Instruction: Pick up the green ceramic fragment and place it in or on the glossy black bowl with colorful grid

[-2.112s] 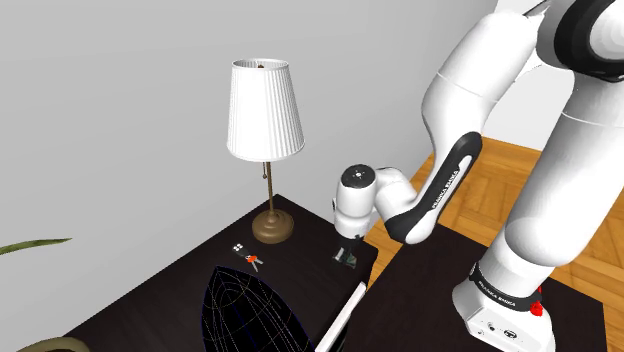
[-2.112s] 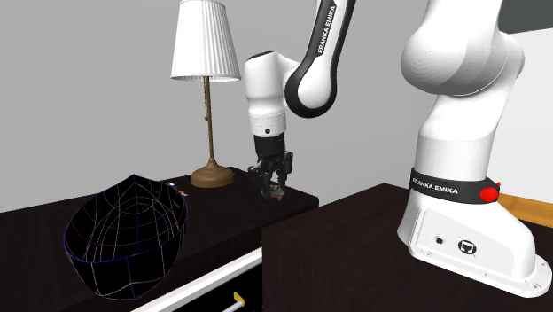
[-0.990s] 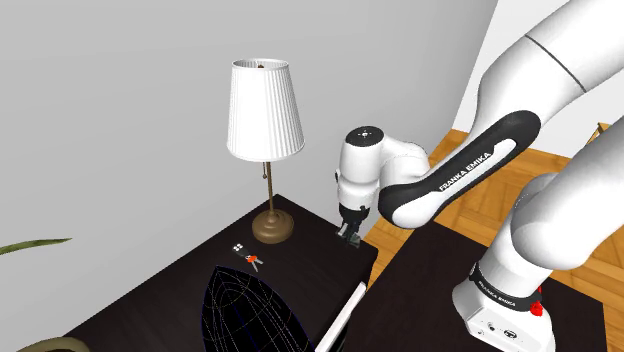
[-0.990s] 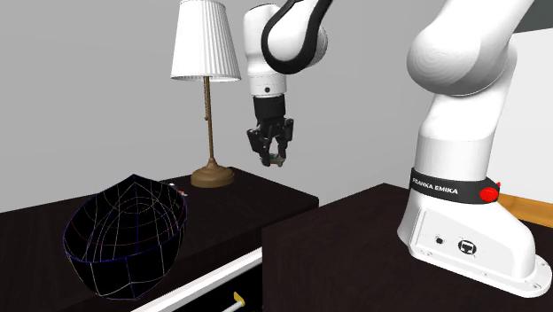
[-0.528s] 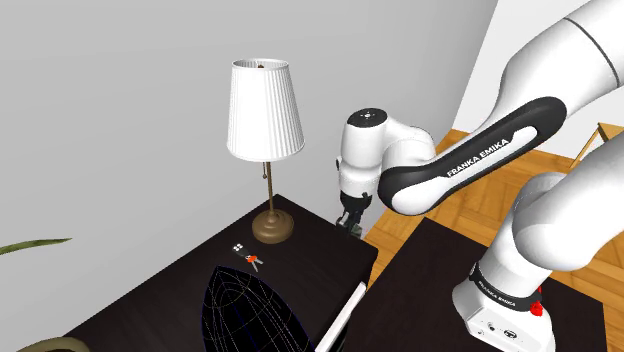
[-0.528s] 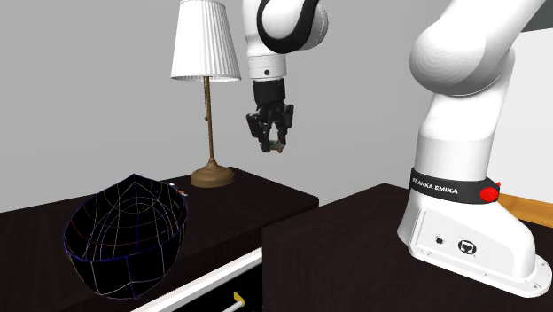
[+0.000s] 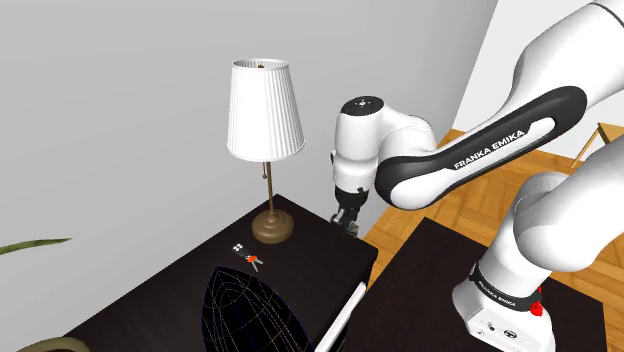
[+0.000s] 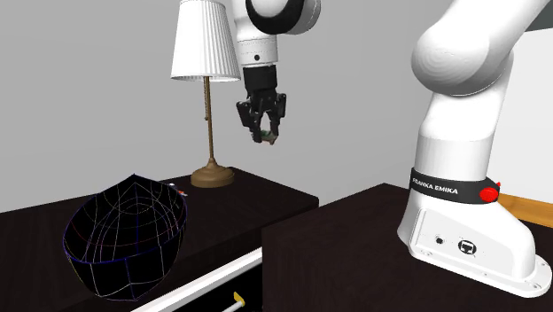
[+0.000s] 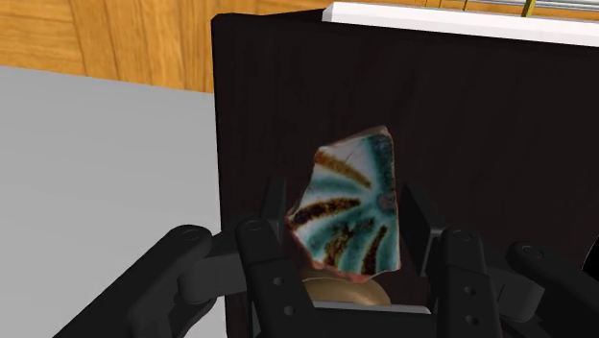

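My black gripper [image 8: 263, 133] hangs in the air above the dark table [image 8: 284, 197], shut on a green ceramic fragment [image 9: 347, 204] with teal, white and brown stripes. In the wrist view the fragment sits clasped between the two black fingers [image 9: 270, 252]. From the shoulder view the gripper [image 7: 346, 220] is over the table's far right corner, to the right of the lamp. The glossy black bowl [image 8: 128, 233] with coloured grid lines stands on the table near the second exterior view's left; it also appears at the shoulder view's lower middle as the bowl [image 7: 250, 310].
A lamp with a white pleated shade [image 7: 265, 111] and brass base [image 7: 272, 227] stands behind the bowl. A small red and white item [image 7: 249, 259] lies between lamp and bowl. A drawer [image 8: 217, 285] is pulled open below the table front. Wooden floor [image 7: 500, 180] lies beyond.
The gripper has risen off the table with the fragment in it and drifted slightly towards the lamp and bowl side.
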